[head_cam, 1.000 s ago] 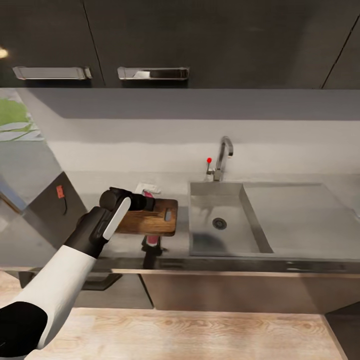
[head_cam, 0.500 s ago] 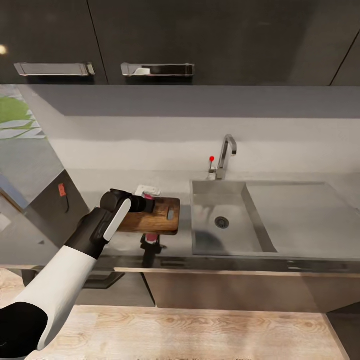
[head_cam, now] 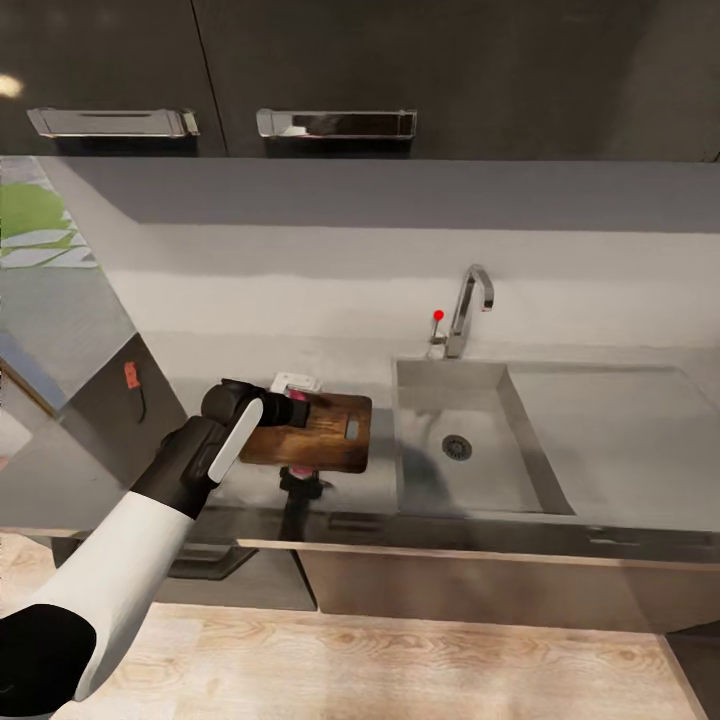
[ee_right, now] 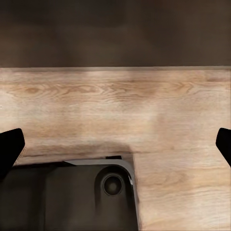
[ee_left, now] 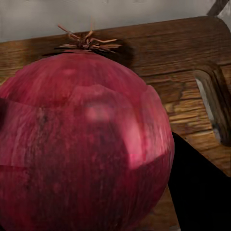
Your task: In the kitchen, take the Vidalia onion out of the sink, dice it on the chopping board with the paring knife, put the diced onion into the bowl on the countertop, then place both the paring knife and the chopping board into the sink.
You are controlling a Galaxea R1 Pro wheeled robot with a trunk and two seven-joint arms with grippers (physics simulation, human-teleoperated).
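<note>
I've got my left arm reaching out over the countertop (head_cam: pixel 560 440), its claw (head_cam: pixel 290 408) sitting above the near-left end of the chopping board (head_cam: pixel 325 440). In the left wrist view the Vidalia onion (ee_left: pixel 82 149) sits right up against the lens, dark red skin, dried root tuft on top, with the board's (ee_left: pixel 183 62) wood grain and slot handle behind it. A dark finger (ee_left: pixel 199 192) runs alongside the onion, so the left claw looks clamped on it, though I can't see both contact points cleanly.

From the head view, the board lies just left of the sink (head_cam: pixel 470 450), not touching its rim. A white part of the gripper peeks out behind the claw. Something pinkish-red shows at the board's front edge with a dark piece below; I can't tell what it is.

The right wrist view has two dark fingertips (ee_right: pixel 10 149) at opposite edges, spread wide with nothing between them, over a wooden floor (ee_right: pixel 144 110) and a dark part of the robot's base (ee_right: pixel 72 197).
</note>
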